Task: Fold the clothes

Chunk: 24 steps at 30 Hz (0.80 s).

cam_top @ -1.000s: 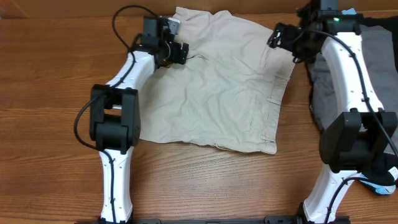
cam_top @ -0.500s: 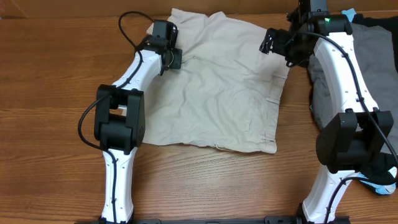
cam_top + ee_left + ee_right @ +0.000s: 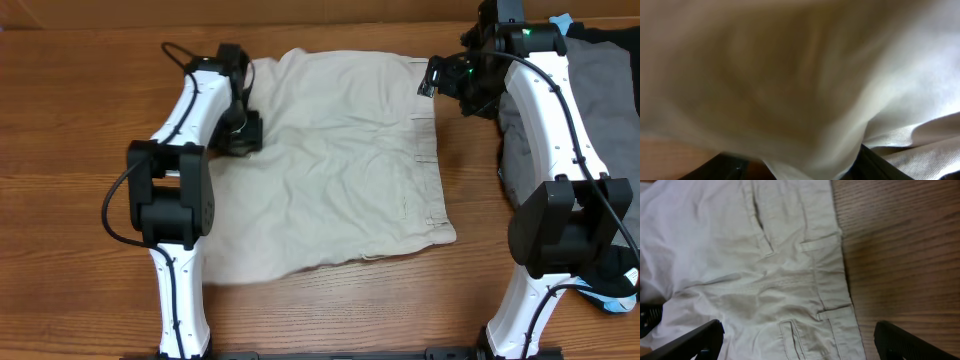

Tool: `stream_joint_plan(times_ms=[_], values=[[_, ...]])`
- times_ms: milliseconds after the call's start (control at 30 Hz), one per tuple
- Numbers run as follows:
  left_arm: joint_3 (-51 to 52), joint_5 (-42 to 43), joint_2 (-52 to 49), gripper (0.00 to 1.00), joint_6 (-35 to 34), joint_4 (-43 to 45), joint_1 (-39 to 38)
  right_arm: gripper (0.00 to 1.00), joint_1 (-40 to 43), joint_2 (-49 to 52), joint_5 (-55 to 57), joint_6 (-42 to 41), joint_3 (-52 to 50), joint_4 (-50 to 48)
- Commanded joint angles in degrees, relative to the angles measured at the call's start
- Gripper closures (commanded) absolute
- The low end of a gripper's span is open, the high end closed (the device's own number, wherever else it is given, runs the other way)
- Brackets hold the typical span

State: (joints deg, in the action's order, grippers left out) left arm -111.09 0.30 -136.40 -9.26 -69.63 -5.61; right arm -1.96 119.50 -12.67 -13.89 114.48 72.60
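**Item:** light beige cotton shorts (image 3: 340, 170), spread nearly flat and wrinkled on the brown wooden table (image 3: 80, 130).

**Edges:** The waistband (image 3: 829, 275), with its belt loops, forms the shorts' right edge. The near hem runs on a slant and comes closest to the front at its left corner.

**Room:** Bare wood borders the shorts' left edge and near hem. A strip of wood shows to the right of the waistband.

**Right of the shorts:**
- a heaped grey garment (image 3: 600, 100)
- a black cloth piece (image 3: 610, 38) beyond it
- a light-blue scrap (image 3: 563, 20) at the far corner

**Left gripper** (image 3: 245, 135): sits at the shorts' left edge. Blurred beige cloth fills its own camera, so I cannot tell how the jaws stand.

**Right gripper** (image 3: 440, 78): sits over the shorts' far right corner, by the waistband. Its jaws are spread wide with nothing between them.
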Motion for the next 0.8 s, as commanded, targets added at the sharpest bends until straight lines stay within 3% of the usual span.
stream_joint_plan(times_ms=[0,133,300,367,433,467,567,767], values=[[2.5,1.6,-4.2,0.35,3.5,-5.0,2.2,0.00,0.0,-1.7,0.2,0.2,0.6,0.6],[-3.6,3.2,-2.9,0.34,5.6,-11.5,3.0,0.00,0.0,-1.7,0.1,0.2,0.6,0.8],[-18.9,3.2,-1.0,0.27,6.7,-20.2,3.0,0.00,0.0,-3.2,-0.3,0.3,0.7,0.8],[-25.4,3.2,-0.3,0.20,6.7,-22.8,3.0,0.00,0.0,-4.9,-0.3,0.7,0.7,0.8],[-31.6,3.2,0.4,0.07,6.7,-24.6,3.0,0.00,-0.2,-6.9,-0.3,2.5,0.7,0.8],[-33.8,3.2,0.6,0.01,6.7,-24.9,3.0,0.00,-0.3,-7.7,-0.3,3.6,0.7,0.8],[-38.8,2.2,0.7,0.00,6.8,-24.3,3.3,0.00,-1.0,-9.2,0.0,5.9,0.7,0.9],[-38.9,1.2,-1.4,0.00,10.8,-15.3,6.4,0.00,-2.7,-9.2,1.4,8.2,0.7,1.1]])
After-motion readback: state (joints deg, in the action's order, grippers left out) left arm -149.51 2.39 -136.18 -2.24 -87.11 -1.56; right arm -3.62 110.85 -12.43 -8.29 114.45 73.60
